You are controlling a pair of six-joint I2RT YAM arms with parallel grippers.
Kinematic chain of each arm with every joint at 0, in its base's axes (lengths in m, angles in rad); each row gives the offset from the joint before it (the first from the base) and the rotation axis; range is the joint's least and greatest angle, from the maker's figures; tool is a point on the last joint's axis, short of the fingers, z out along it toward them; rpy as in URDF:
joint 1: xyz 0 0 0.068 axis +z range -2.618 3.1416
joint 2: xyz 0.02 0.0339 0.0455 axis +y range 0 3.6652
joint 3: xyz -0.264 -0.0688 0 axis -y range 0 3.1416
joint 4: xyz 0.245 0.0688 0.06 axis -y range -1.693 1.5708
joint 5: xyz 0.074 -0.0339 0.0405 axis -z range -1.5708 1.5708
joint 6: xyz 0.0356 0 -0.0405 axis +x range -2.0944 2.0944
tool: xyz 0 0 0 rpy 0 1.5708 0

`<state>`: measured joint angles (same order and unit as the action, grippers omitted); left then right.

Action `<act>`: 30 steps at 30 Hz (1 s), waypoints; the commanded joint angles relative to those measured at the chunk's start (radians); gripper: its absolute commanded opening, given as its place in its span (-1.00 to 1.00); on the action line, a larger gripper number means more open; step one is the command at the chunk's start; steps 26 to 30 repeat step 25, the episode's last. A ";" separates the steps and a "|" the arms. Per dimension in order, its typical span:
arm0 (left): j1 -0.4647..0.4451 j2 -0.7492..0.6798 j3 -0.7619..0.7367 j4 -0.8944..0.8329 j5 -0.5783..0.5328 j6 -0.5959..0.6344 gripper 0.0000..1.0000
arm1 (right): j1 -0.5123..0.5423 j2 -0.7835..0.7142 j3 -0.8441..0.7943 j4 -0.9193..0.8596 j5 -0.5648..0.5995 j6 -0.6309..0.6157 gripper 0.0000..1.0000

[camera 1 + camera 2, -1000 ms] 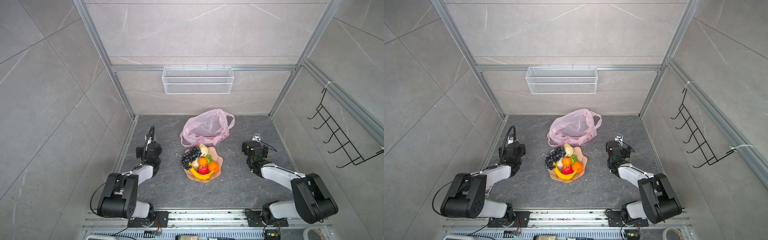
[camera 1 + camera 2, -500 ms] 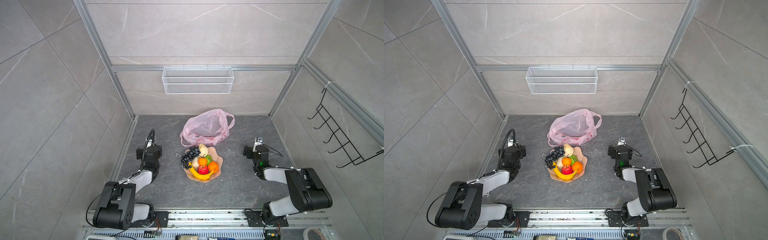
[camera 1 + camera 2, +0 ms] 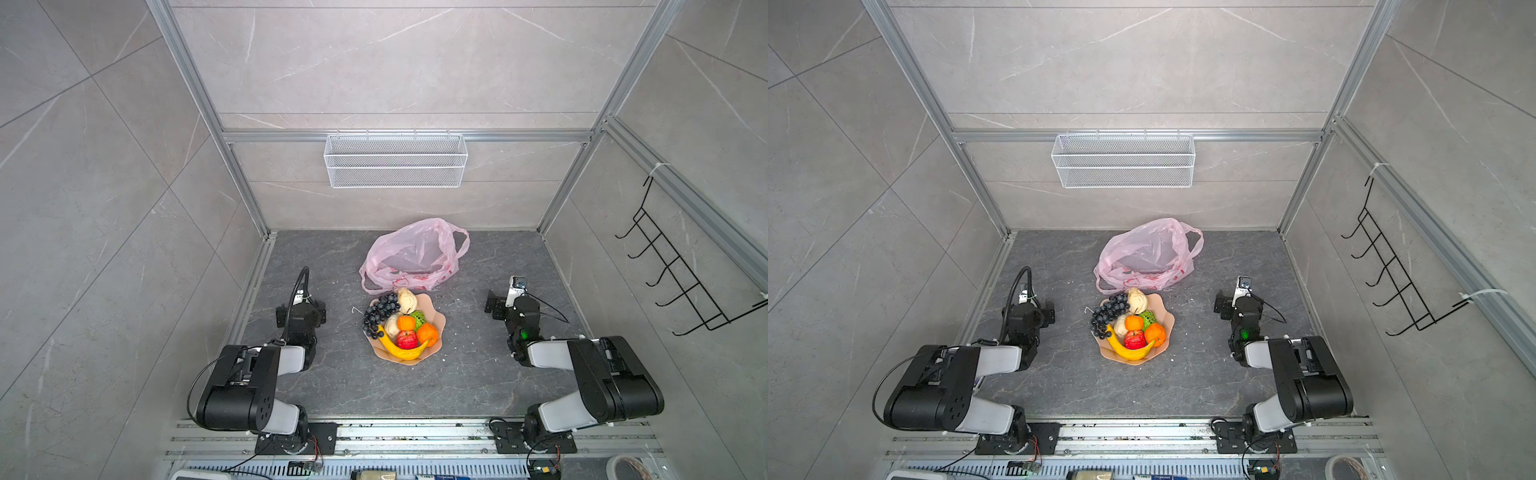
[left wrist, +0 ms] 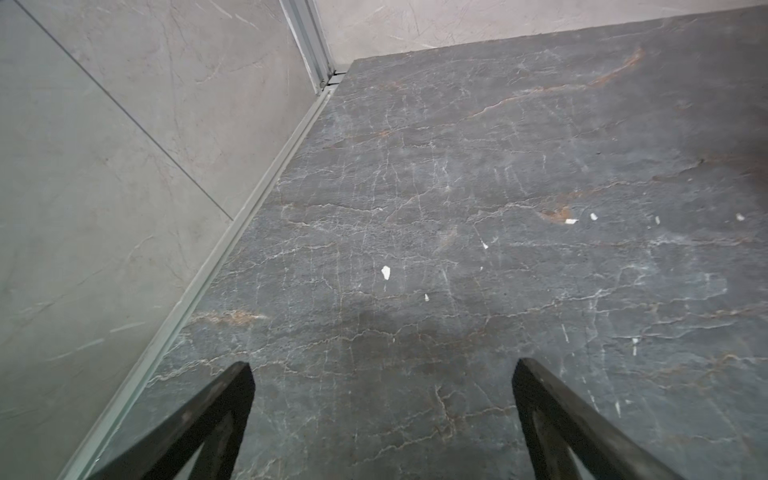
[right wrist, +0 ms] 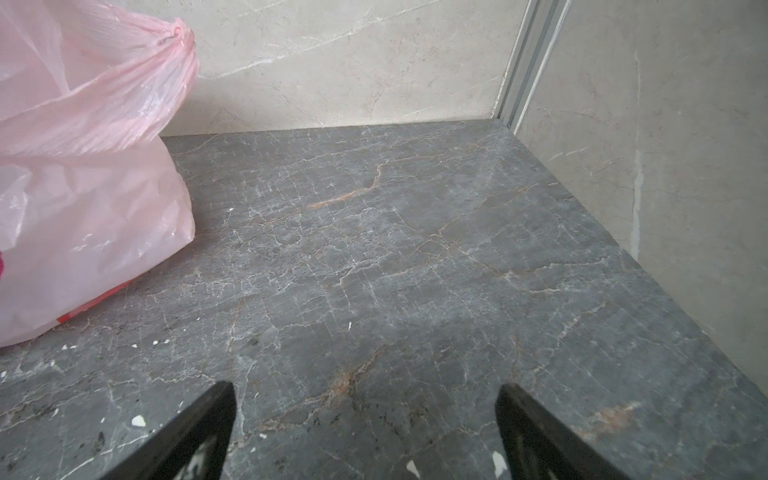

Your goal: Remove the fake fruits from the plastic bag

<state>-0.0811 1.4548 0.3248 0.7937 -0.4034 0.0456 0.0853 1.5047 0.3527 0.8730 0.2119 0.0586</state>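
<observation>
the fruits (image 3: 401,328) are being carried in a heap by the plate (image 3: 439,321) at mid-table, outside the bag (image 3: 415,257). the bag is being seen slumped just behind the plate, its near edge at the plate's rim. the left gripper (image 4: 382,368) is being held wide over bare table (image 4: 457,187), nothing gripped. the right gripper (image 5: 365,390) is being held wide too, nothing gripped, near the bag's side.

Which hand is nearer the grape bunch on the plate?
Left. The left hand hangs open off the side of the plate where the grape bunch lies; the right hand is open beyond the opposite rim, the whole plate between.
</observation>
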 commanded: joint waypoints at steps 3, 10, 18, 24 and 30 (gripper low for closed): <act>0.053 0.071 0.005 0.156 0.141 -0.042 1.00 | -0.003 0.006 -0.008 0.032 -0.006 -0.002 1.00; 0.071 0.048 0.018 0.096 0.163 -0.057 1.00 | -0.003 0.005 -0.008 0.032 -0.008 -0.002 1.00; 0.071 0.048 0.017 0.097 0.161 -0.058 1.00 | -0.002 0.006 -0.005 0.029 -0.006 -0.003 1.00; 0.071 0.049 0.017 0.099 0.161 -0.057 1.00 | -0.003 0.006 -0.004 0.029 -0.008 -0.003 1.00; 0.072 0.049 0.017 0.098 0.161 -0.057 1.00 | -0.002 0.006 -0.006 0.030 -0.008 -0.003 1.00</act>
